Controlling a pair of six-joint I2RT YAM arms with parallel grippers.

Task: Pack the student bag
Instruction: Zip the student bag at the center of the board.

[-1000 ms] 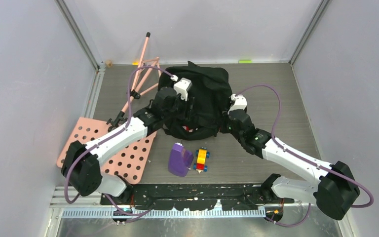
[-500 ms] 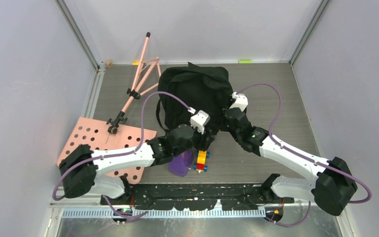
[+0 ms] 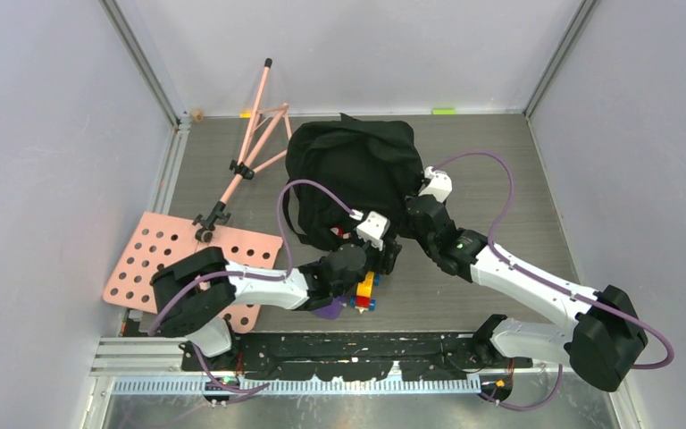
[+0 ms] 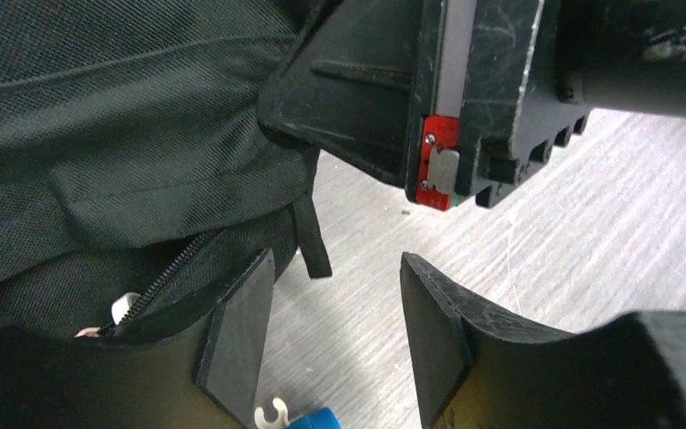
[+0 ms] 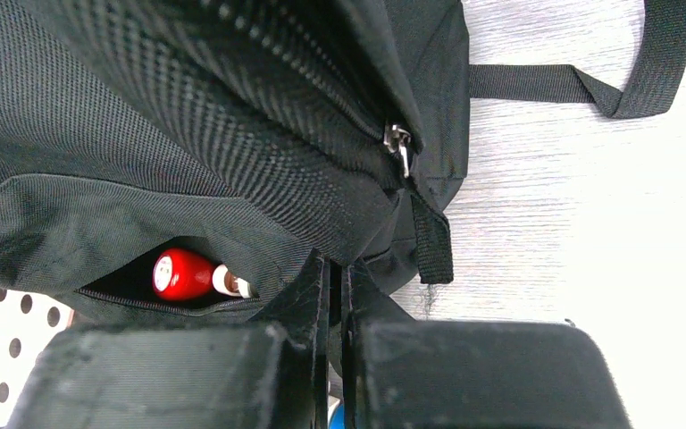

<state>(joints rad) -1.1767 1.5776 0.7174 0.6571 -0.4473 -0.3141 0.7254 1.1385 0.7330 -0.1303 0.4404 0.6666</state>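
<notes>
The student bag (image 3: 350, 165) is a black floppy backpack lying at the back middle, with its zip opening facing me. My right gripper (image 3: 400, 235) is shut on the fabric edge of the bag's opening (image 5: 335, 268). In the right wrist view a red-capped item (image 5: 181, 273) lies inside the opening. My left gripper (image 3: 382, 259) is open and empty, low over the floor just in front of the bag's opening (image 4: 336, 284), right next to the right gripper. A coloured toy car (image 3: 364, 290) lies just below it. A purple container (image 3: 327, 310) is mostly hidden under the left arm.
A pink perforated board (image 3: 174, 259) lies at the left. A pink folding stand (image 3: 252, 134) lies at the back left. Grey walls close in the table on three sides. A bag strap loop (image 5: 625, 80) lies on the floor beside the bag.
My left arm has swung from the bag's left side toward me and right, and now sits low over the toy car. The right gripper has stayed shut on the bag's edge.
</notes>
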